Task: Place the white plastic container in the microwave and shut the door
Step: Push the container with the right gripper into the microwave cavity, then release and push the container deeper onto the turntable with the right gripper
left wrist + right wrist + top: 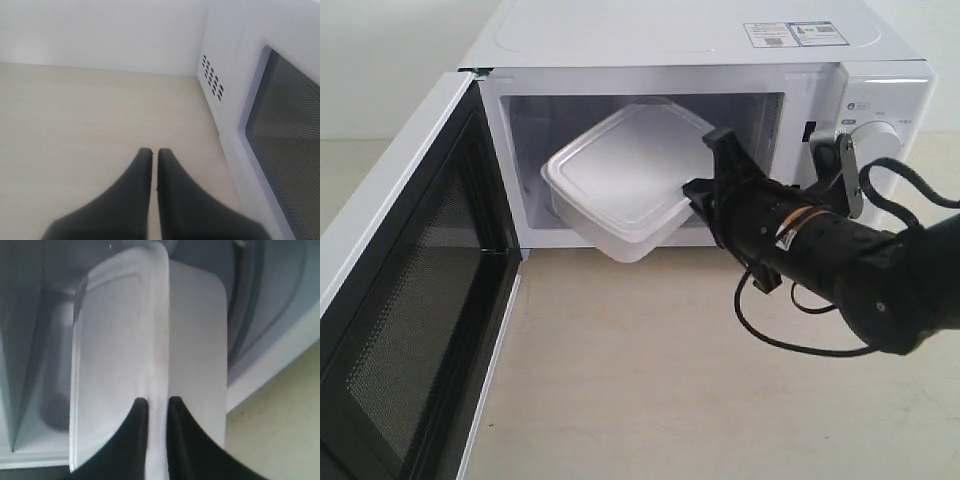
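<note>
Standing on the bench (640, 380), the microwave (720, 40) has its door (410, 330) swung wide to admit the white plastic container (620, 170), which hangs tilted, half through the opening, rim pinched by the right tool (706, 162); the left tool (150, 152) sits pressed together, empty.

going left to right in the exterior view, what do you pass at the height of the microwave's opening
door → white plastic container → right gripper, clamped on the container's edge → round dial
</note>
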`<move>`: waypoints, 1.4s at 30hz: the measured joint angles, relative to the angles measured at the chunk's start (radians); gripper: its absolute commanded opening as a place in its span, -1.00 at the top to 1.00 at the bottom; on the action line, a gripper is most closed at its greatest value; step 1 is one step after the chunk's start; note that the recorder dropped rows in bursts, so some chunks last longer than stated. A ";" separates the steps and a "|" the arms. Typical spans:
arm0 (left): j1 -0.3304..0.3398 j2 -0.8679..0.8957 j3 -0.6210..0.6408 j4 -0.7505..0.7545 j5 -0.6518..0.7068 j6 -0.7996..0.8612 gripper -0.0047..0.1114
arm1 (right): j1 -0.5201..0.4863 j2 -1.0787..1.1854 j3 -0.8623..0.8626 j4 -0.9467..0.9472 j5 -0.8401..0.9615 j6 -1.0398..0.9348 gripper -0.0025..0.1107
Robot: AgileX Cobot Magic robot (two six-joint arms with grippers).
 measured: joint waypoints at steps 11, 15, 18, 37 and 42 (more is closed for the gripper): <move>0.000 0.000 0.000 0.000 0.000 0.000 0.84 | 0.038 0.004 -0.051 0.334 0.007 -0.300 0.96; 0.000 0.000 0.000 0.000 0.000 0.000 0.84 | 0.079 0.054 -0.091 0.417 -0.009 -0.392 0.96; 0.000 0.000 0.000 0.000 0.000 0.000 0.84 | 0.090 0.138 -0.171 0.404 -0.009 -0.397 0.96; 0.000 0.000 0.000 0.000 0.000 0.000 0.84 | 0.090 0.171 -0.229 0.447 -0.036 -0.580 0.96; 0.000 0.000 0.000 0.000 0.000 0.000 0.84 | 0.090 0.171 -0.229 0.460 -0.036 -0.584 0.93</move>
